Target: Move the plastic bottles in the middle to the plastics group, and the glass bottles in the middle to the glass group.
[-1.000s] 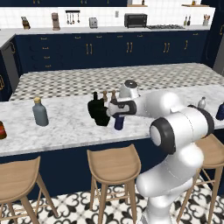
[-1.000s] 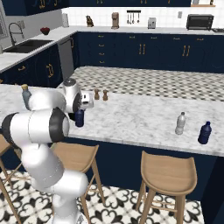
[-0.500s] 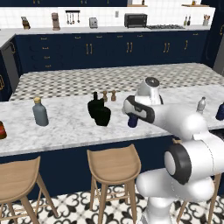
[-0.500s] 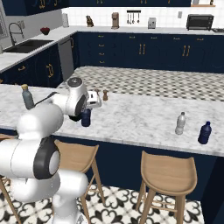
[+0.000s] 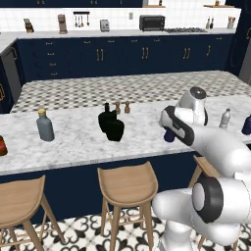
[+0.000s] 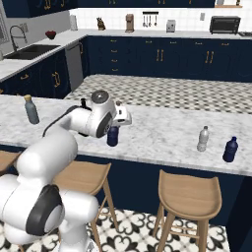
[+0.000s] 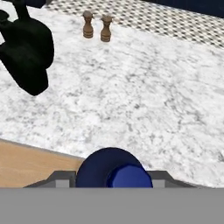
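- At the far left of the marble counter, the glass group is seen: a grey bottle with a tan cap and, at the very edge of the left base view, a reddish-brown bottle.
- In the middle, the two black glass bottles are left standing close together, with two small brown shakers just behind them; these bottles are not yet sorted.
- Right of them, the navy plastic bottle is gripped at the gripper, the fingers being clamped on its sides; in the hand view its rounded cap is seen between the fingertips. It is held upright over the counter's front edge.
- At the far right, the plastics group is found: a silver-grey bottle and a dark blue bottle.
- For this step, the bottle should be kept upright, carried level rightward, and set down just beside those two without knocking them, which looks the main risk.
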Robot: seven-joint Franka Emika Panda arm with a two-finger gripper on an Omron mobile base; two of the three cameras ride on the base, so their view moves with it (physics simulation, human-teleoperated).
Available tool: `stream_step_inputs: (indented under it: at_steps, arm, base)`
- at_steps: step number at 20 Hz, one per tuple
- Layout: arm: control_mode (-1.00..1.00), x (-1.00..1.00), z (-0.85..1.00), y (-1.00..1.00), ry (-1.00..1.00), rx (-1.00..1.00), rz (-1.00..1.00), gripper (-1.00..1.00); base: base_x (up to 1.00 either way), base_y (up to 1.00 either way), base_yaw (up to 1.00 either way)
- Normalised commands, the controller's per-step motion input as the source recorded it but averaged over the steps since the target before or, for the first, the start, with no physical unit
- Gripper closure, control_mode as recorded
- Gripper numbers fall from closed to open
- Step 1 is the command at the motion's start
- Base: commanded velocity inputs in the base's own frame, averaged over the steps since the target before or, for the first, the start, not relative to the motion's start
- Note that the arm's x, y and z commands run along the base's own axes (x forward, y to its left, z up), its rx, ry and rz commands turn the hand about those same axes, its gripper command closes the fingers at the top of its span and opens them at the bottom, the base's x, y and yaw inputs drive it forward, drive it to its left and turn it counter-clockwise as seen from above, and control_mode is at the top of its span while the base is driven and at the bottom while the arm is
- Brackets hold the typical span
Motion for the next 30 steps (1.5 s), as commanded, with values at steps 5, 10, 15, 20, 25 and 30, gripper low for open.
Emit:
stream_step_inputs:
  at_steps: [5, 10, 15, 20, 25, 30]
  arm:
    - [-1.00, 0.00, 0.17, -0.93, 0.00, -0.05, -0.04, 1.00]
    - [-1.00, 0.00, 0.02, -0.92, 0.00, -0.06, -0.06, 1.00]
    - [-1.00, 0.04, 0.00, -0.96, 0.00, -0.11, -0.12, 1.00]
    - [-1.00, 0.13, 0.00, -0.94, 0.00, -0.08, -0.09, 1.00]
    - [-1.00, 0.25, 0.00, -0.65, 0.00, -0.01, -0.01, 1.00]
    - [-1.00, 0.37, -0.10, -0.27, 0.00, 0.00, 0.00, 1.00]
  base:
    - [0.00, 0.00, 0.00]
    - [0.00, 0.00, 0.00]
    - [0.00, 0.00, 0.00]
    - [0.00, 0.00, 0.00]
    - [0.00, 0.00, 0.00]
    - [0.00, 0.00, 0.00]
